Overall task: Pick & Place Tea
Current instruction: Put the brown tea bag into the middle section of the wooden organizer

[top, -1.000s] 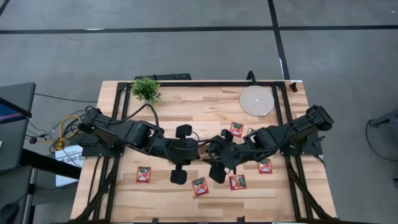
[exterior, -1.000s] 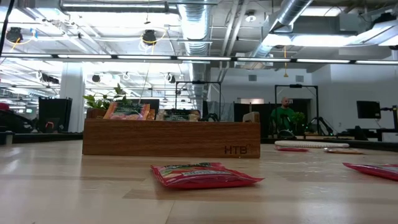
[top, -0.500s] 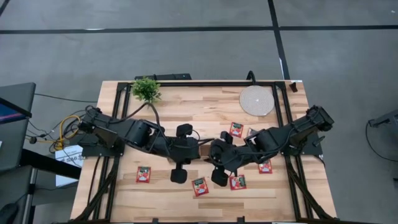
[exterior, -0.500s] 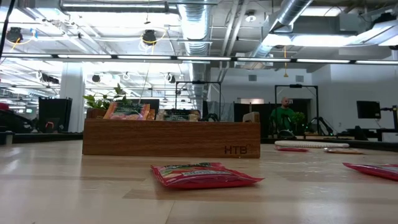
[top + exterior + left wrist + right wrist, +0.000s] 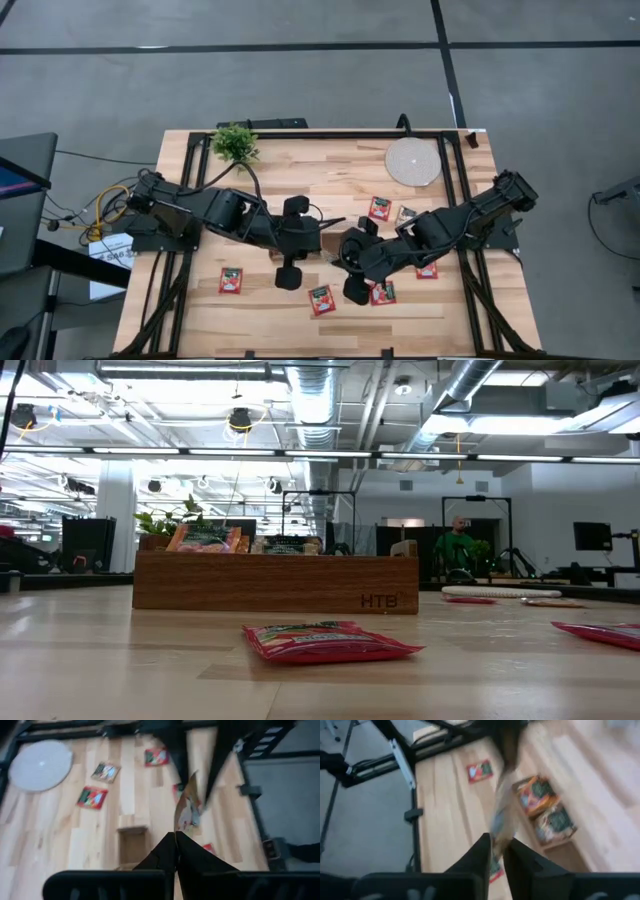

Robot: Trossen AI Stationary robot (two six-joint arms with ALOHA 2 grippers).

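Wood table [image 5: 340, 180] mid-air handoff: left gripper [image 5: 175, 839] has its jaws pinched on one tea sachet [image 5: 188, 806] edge-up over the tray, right gripper [image 5: 495, 851] jaws parted and off its far end, so both arms are close.

Floor: we saw grey floor [image 5: 300, 80] crossed by dark lines | Counter: pale wood counter [image 5: 330, 170] in a black frame | Ceiling: we noted silver ducts [image 5: 315, 400] and long bright light strips [image 5: 180, 452] | Beyond: a person in green [image 5: 457, 548] stood by dark frames [image 5: 478, 520] | Left: cables [image 5: 100, 215] lay beside the counter
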